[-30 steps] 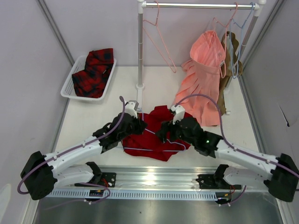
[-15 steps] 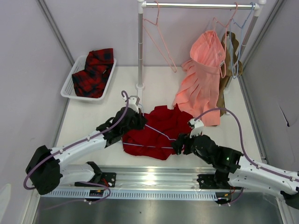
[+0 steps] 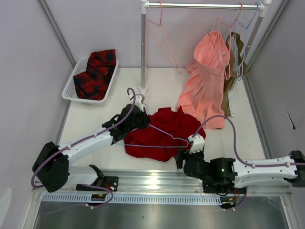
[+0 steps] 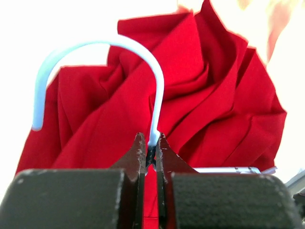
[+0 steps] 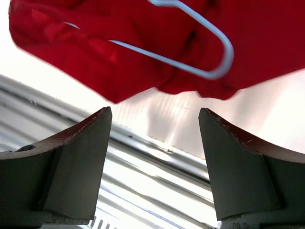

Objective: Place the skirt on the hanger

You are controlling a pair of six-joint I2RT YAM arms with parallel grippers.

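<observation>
1. Basket [image 3: 67,90], far left of the tabletop [image 3: 90,114], holds a plaid garment [image 3: 97,69]. It is well apart from the work and poses little hazard.
2. Left gripper [image 4: 150,143]: the jaws are clamped on the neck of the hanger [image 4: 157,81], just below its hook. Hazard: the thin wire is pinched at one spot only. It may swivel or slide out if it is raised against any drag from the cloth.
3. Hanger, body: it lies at tabletop centre on top of the skirt [image 3: 169,119]. Whether either shoulder sits inside the waist cannot be told. Hazard: if neither does, a lift brings up bare wire and leaves the fabric behind.
4. Skirt: a crumpled heap beneath the hanger, with its hem near the front rail [image 3: 152,180]. Hazard: the folds hide the waist opening. A pinch may take both layers and close the opening to the wire.
5. Right gripper [image 5: 155,114]: the jaws are spread wide and hold nothing. It sits at the near edge, just beside the hem and the hanger's right corner. Hazard: closing here may catch wire and cloth together.
6. Pink pleated skirt [image 3: 207,81], hanging at right, has its hem near the red heap. Hazard: snagging as the hanger is raised.
</observation>
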